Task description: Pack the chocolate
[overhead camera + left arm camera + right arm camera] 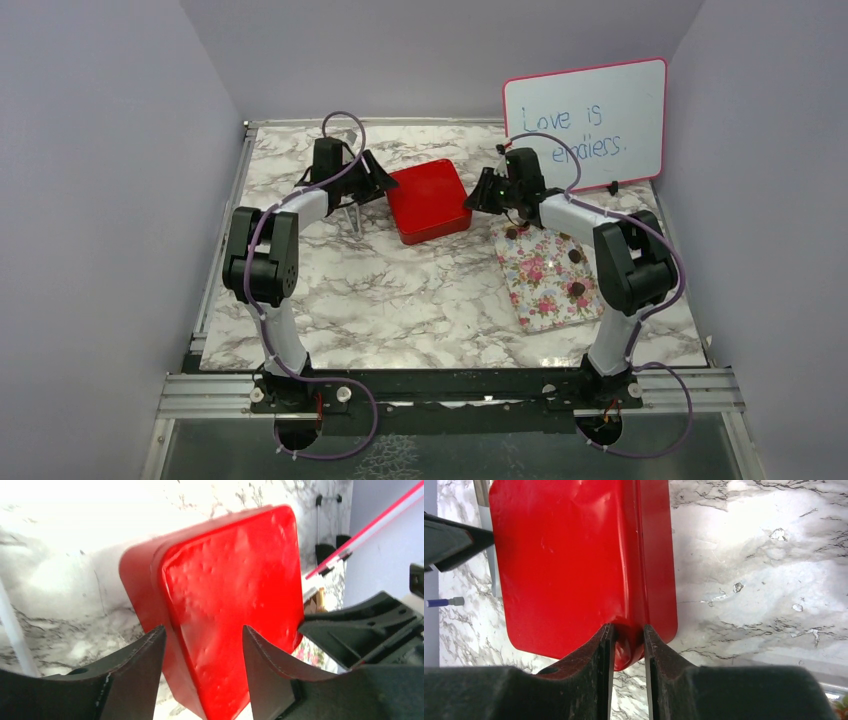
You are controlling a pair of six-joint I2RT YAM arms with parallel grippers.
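A red box (430,200) with its lid on sits at the middle back of the marble table. My left gripper (375,185) is at its left edge, jaws open and straddling the box's rim. My right gripper (475,198) is at the box's right edge, shut on the rim of the red box (564,555). Three small dark brown chocolates (575,255) lie on a floral board (545,285) at the right, under the right arm. In the wrist views, the left gripper (204,635) shows a wide gap and the right gripper (626,632) pinches the red rim.
A whiteboard (590,120) with a pink frame leans against the back right wall. A thin white rod (355,218) stands by the left gripper. Purple walls close in the table on the left, back and right.
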